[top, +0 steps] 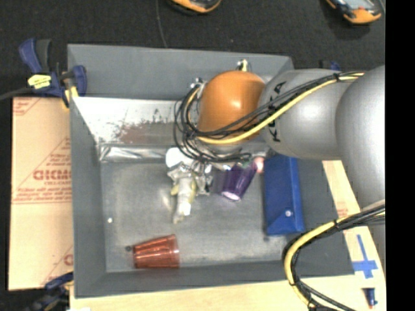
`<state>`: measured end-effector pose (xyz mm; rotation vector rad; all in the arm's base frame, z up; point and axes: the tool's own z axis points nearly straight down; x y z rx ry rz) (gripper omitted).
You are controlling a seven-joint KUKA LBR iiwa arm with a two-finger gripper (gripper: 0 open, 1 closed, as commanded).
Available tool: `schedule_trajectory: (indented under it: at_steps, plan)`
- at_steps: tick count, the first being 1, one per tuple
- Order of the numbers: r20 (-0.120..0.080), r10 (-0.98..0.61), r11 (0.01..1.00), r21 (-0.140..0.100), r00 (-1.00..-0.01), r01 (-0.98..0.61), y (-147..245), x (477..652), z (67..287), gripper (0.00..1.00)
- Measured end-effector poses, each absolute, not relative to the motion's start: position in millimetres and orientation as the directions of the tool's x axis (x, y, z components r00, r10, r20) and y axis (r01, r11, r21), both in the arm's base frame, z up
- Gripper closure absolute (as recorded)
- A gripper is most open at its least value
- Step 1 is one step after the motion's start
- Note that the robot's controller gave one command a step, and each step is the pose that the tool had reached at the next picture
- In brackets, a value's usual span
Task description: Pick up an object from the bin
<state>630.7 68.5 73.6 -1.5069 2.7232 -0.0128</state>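
Purple cup (232,183), just left of the blue block (282,199), looks your nearest pick; gripper (185,193) low, further left of the block, open or closed you cannot tell: reach step, likely; next shift toward the block, then close.

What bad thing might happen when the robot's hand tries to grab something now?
The hand is low over a pale whitish thing in the middle of the bin, and a purple cup lies right beside it. It might bump or catch the cup instead. The pale thing looks small and lumpy, so it might slip away. The blue box is close too, so the arm might nudge it.
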Motion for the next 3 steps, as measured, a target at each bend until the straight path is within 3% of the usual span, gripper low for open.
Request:
schedule_trajectory:
  at_steps: [1, 2, 3]
  plan:
    - [-0.018, -0.888, 0.46, -0.017, -0.46, -0.888, 71.5, 634.7, 137.6, 1.0]
    - [-0.018, -0.794, 0.608, -0.013, -0.608, -0.794, 63.9, 627.8, 213.1, 1.0]
    - [-0.018, -0.886, 0.465, -0.018, -0.464, -0.885, 73.7, 625.1, 288.7, 1.0]
